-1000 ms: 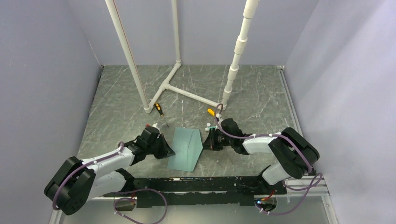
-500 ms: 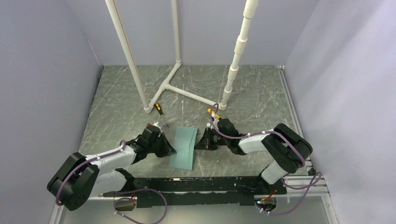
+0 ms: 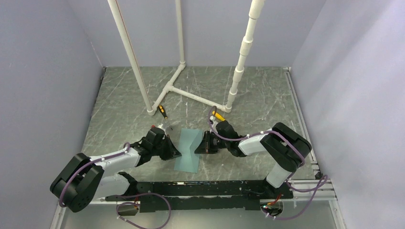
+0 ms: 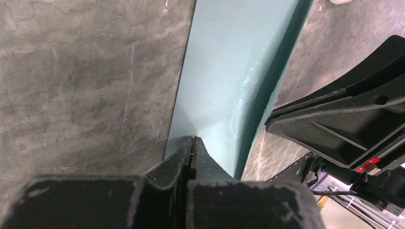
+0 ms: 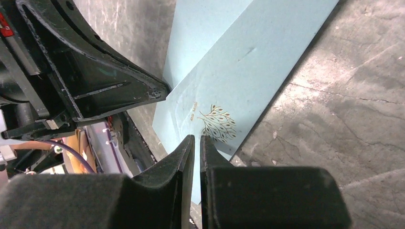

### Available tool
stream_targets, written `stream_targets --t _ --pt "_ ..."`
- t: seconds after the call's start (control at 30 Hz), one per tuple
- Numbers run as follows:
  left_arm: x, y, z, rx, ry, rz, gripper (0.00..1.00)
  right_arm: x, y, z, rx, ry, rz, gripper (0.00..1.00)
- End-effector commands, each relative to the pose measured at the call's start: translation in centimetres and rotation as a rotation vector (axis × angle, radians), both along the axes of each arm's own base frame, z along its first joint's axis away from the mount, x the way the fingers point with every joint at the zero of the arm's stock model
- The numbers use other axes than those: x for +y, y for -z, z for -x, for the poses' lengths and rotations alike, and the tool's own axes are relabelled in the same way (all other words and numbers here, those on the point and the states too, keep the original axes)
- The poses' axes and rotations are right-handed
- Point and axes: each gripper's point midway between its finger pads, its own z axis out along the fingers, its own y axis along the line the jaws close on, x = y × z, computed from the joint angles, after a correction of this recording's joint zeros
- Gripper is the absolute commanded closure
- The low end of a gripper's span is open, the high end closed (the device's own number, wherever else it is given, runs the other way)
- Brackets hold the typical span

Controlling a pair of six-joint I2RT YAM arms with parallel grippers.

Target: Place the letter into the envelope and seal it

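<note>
1. Two hands work the envelope (image 3: 187, 153), which lies low on the counter (image 3: 258, 95). The left hand (image 3: 175, 153), fingers together, presses down on its left edge.
2. The right hand (image 3: 198, 148), fingers almost together, looks clamped on the tip of the flap (image 5: 248, 81). A second ago the flap lay open to the right; it has since been swung up and over toward the envelope's body.
3. No view shows the letter, so I judge it is already inside.
4. Sealing is therefore under way. The flap stands raised and has yet to be laid flat and pressed.
</note>
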Motion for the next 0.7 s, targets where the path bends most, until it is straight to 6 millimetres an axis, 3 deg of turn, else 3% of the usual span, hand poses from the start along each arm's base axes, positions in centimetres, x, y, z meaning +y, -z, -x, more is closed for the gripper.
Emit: stream_targets --t 0.0,0.27,0.37,0.53,0.67 --pt "2.9 3.3 1.9 0.077 -0.024 -0.148 0.98 1.1 -0.7 -1.0 -0.055 -0.006 -0.023 0.87" --pt "2.5 2.7 1.9 0.062 -0.015 -0.118 0.97 0.9 0.8 -0.9 -0.015 0.017 0.016 0.89" --pt "1.3 1.1 1.4 0.005 0.022 -0.047 0.98 0.4 1.6 -0.7 0.007 0.04 0.041 0.9" --pt "-1.0 -3.5 -0.4 -0.175 0.081 0.097 0.97 -0.8 3.3 -0.1 0.05 0.076 0.089 0.93" --pt "-2.5 -5.4 -1.0 -0.24 0.138 0.164 0.9 -1.3 4.1 0.3 0.072 0.09 0.107 0.98"
